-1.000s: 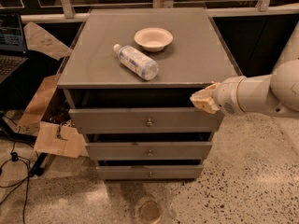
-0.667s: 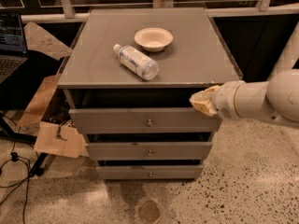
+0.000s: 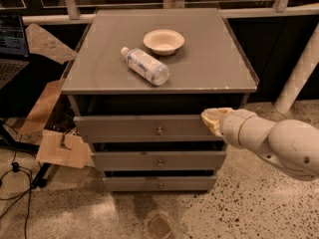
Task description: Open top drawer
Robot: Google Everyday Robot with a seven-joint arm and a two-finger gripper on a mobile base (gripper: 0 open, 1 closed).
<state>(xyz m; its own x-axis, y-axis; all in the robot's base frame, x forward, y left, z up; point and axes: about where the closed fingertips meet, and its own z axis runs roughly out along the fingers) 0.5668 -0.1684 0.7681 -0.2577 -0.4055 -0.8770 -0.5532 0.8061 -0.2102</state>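
Jaws on the gripper [image 3: 215, 119] are hard to read, and whether they are spread or closed cannot be told. It sits at the upper right corner of the top drawer [image 3: 134, 128], whether touching it is unclear.

The grey cabinet [image 3: 209, 59] fills the middle of the view. The white arm [image 3: 279, 143] reaches in from the right. The top drawer lies just beneath the cabinet's slab with a dark gap above it. Its front faces the camera and its long axis runs left to right (level with the floor).

Below are the middle drawer [image 3: 129, 161] and the bottom drawer [image 3: 129, 184]. On top lie a bottle [image 3: 145, 66] on its side and a bowl [image 3: 163, 41]. A brass knob [image 3: 159, 130] marks the top drawer's centre.
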